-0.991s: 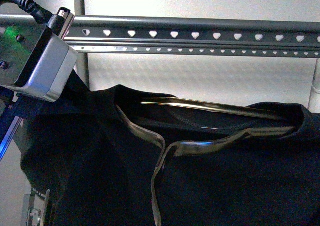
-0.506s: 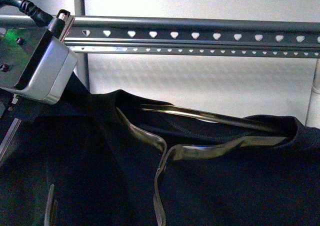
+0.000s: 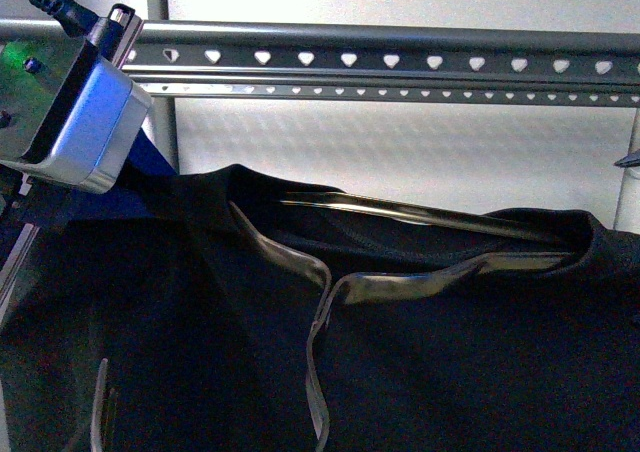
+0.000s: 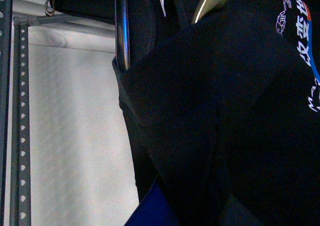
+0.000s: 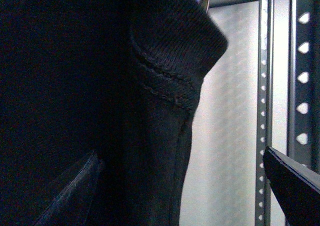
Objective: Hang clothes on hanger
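Shirt (image 3: 450, 352) sits just below the rack (image 3: 400, 40) rail, clear of it, so we judge the hanging not yet done. Right end effector (image 5: 182, 156): fingers apart, cloth against one. Left end effector (image 3: 160, 197): cloth hides it, so we cannot tell.

The left wrist (image 3: 75, 112) sits high on the left, slanting down to the right, with the left hand (image 3: 148, 187) showing only a blue finger (grip unreadable), while the right hand (image 5: 180, 156) holds its dark fingers (image 5: 295, 186) spread well apart.
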